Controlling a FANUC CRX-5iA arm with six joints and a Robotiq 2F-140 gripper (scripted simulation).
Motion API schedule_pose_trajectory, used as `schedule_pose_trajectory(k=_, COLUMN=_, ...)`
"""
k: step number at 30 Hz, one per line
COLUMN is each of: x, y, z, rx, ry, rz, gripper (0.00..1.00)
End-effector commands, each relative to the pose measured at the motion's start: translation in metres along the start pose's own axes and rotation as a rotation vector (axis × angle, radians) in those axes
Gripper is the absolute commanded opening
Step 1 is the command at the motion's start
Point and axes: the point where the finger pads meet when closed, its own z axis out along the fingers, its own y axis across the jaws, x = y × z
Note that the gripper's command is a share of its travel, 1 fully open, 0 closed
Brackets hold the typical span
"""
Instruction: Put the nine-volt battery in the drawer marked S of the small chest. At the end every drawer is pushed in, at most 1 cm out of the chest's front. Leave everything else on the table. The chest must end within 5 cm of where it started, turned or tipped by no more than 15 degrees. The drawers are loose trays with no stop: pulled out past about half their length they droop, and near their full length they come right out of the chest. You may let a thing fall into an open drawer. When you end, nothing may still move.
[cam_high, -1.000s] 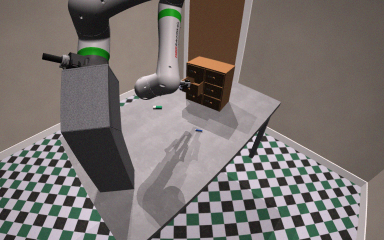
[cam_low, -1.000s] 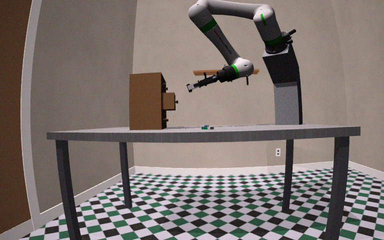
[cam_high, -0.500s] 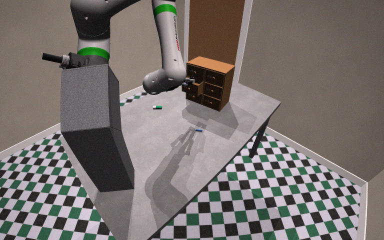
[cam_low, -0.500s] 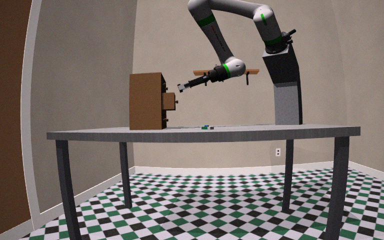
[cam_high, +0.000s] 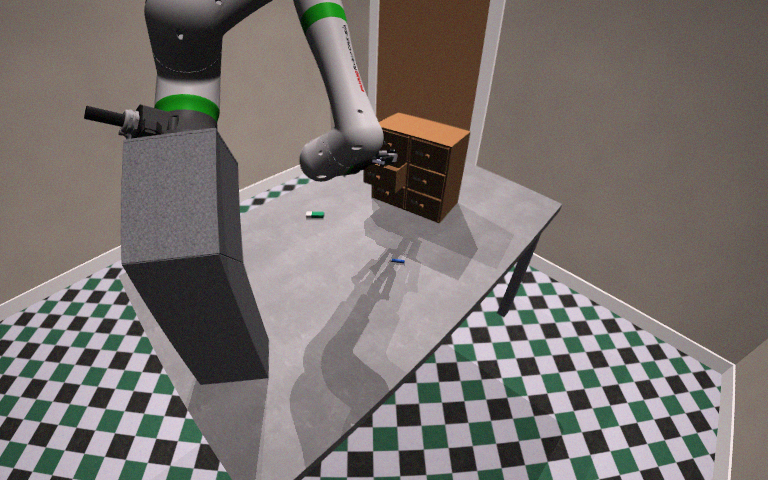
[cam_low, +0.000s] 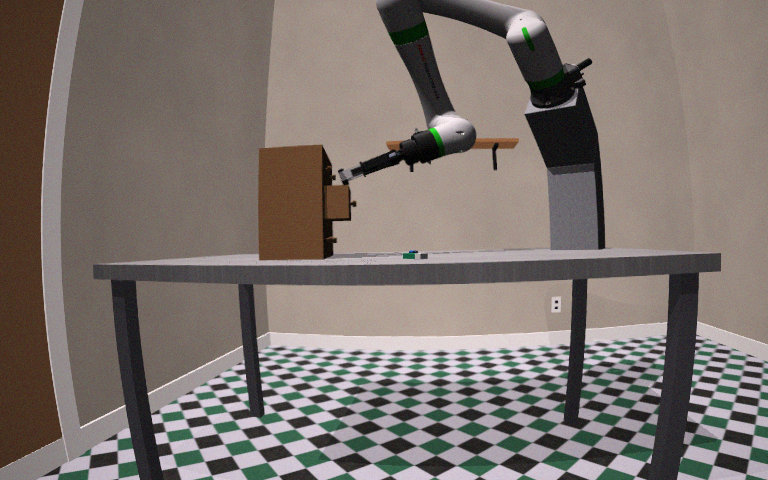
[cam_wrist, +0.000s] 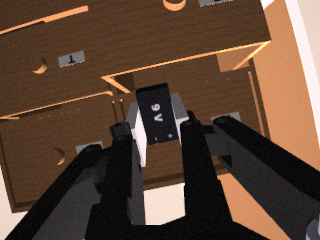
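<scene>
Nine-volt battery (cam_wrist: 157, 114): gripped above the open drawer, outside it; black, marked "9 V"
Long axis: nearly upright in the wrist view, top end leaning a little left; marking turned sideways, small pale spots near the lower end
Tool (cam_high: 393, 156) (cam_low: 344, 176) (cam_wrist: 157, 122): closed on the battery from both sides, slanting down toward the chest, near the drawer's front edge
Open drawer (cam_high: 378, 177) (cam_low: 338, 202) (cam_wrist: 150, 30): pulled partway out, level; middle row, left column in the top view; letter cut off in the wrist view, contents too hidden to tell
Chest (cam_high: 424, 129) (cam_low: 289, 203) (cam_wrist: 285, 100): upright, fitted with two columns of three drawers; other five pushed in, contents hidden
Worktop (cam_high: 283, 271) (cam_low: 396, 274): carrying the chest, plus a green-and-white block (cam_high: 314, 214) (cam_low: 415, 255) and a small blue item (cam_high: 398, 260) (cam_low: 412, 251), lying well apart in front of it
</scene>
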Motion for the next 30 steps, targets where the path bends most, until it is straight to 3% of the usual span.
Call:
schedule_pose_trajectory(k=1, x=-0.0025, y=-0.0002, z=0.0075, rx=0.0, ry=0.001, rz=0.0, gripper=0.14)
schedule_pose_trajectory(k=30, x=-0.006, y=-0.0002, z=0.017, rx=0.0, ry=0.001, rz=0.0, gripper=0.14)
